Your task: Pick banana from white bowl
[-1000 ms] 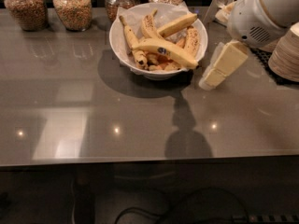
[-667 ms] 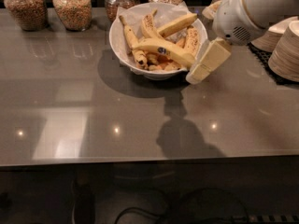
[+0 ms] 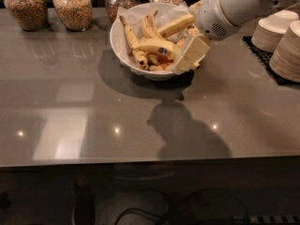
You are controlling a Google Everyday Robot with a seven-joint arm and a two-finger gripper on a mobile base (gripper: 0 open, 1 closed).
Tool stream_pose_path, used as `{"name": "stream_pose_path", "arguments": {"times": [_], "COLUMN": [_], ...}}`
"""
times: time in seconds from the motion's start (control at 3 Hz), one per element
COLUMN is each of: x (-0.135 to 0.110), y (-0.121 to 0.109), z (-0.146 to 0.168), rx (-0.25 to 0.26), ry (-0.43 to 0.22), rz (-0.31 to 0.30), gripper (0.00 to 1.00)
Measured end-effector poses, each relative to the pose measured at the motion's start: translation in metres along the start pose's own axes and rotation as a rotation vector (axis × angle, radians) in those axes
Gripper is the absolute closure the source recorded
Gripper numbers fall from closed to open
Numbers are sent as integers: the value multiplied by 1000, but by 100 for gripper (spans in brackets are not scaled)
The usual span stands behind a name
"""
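The white bowl point(image 3: 114, 40) stands at the back middle of the grey counter, lined with white paper. It holds several bananas. The banana point(image 3: 151, 45) with the small dark-blue sticker lies curved across the bowl's middle, above browner pieces. My gripper point(image 3: 189, 56) hangs from the white arm that comes in from the upper right. It is at the bowl's right rim, right by the stickered banana's right end. That end of the banana is partly hidden behind the gripper.
Several glass jars point(image 3: 72, 6) of grains and snacks line the counter's back edge. Two stacks of off-white paper bowls point(image 3: 287, 49) sit on a black mat at the right. The counter's front edge runs along the bottom, with cables on the floor below.
The arm has swung left and toward the bowl. The gripper went from the counter right of the bowl to the bowl's right rim, beside the stickered banana.
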State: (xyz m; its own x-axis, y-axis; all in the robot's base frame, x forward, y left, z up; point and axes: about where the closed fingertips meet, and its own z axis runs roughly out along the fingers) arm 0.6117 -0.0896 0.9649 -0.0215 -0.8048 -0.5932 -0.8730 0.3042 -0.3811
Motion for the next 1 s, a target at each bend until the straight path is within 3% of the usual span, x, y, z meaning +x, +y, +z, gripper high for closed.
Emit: {"name": "stream_pose_path", "arguments": {"times": [0.67,1.0], "x": [1,7], "y": [-17,-20], "z": [35,51], "rx": [1,-8], "ry": [18,37], "rz": [16,34], "gripper": [41,45]}}
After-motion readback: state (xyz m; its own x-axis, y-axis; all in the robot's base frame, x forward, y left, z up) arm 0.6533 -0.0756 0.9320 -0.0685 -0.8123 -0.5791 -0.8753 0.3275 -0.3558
